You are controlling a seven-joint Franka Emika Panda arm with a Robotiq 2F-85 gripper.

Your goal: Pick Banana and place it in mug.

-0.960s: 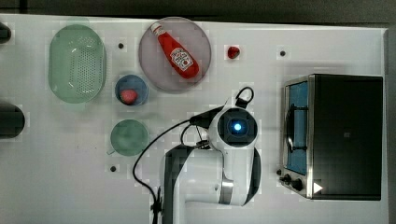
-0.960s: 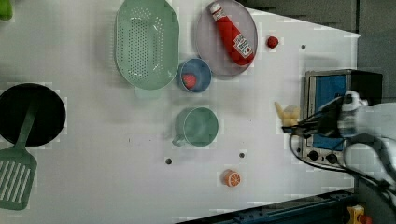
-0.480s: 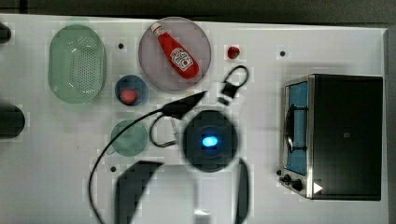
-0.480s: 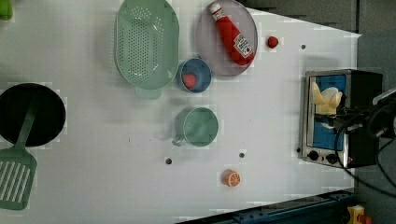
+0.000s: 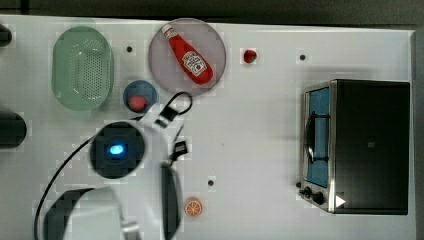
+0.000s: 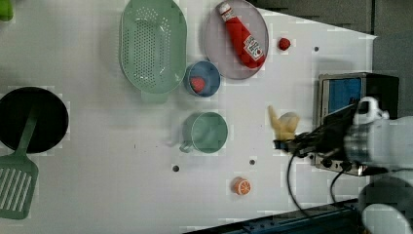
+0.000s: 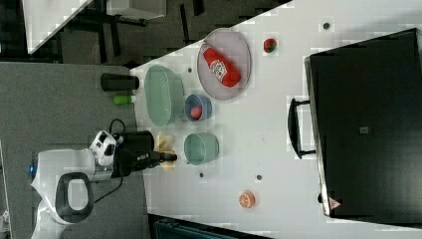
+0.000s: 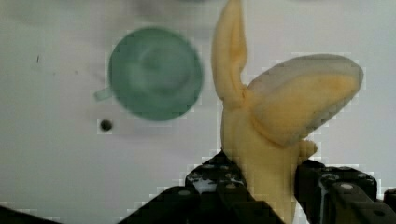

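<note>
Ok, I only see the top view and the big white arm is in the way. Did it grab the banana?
Observer: Yes. In the wrist view the gripper is shut on the banana.
Operator: Is it in the mug yet?
Observer: No. In the left view the banana is to the left view's right of the mug, apart from it.
Operator: Is anything inside the mug?
Observer: The wrist view shows the mug empty.

1 banana [image 6: 284,125], 1 mug [image 6: 208,132], 1 bowl [image 6: 201,78], 1 colander [image 6: 153,46].
</note>
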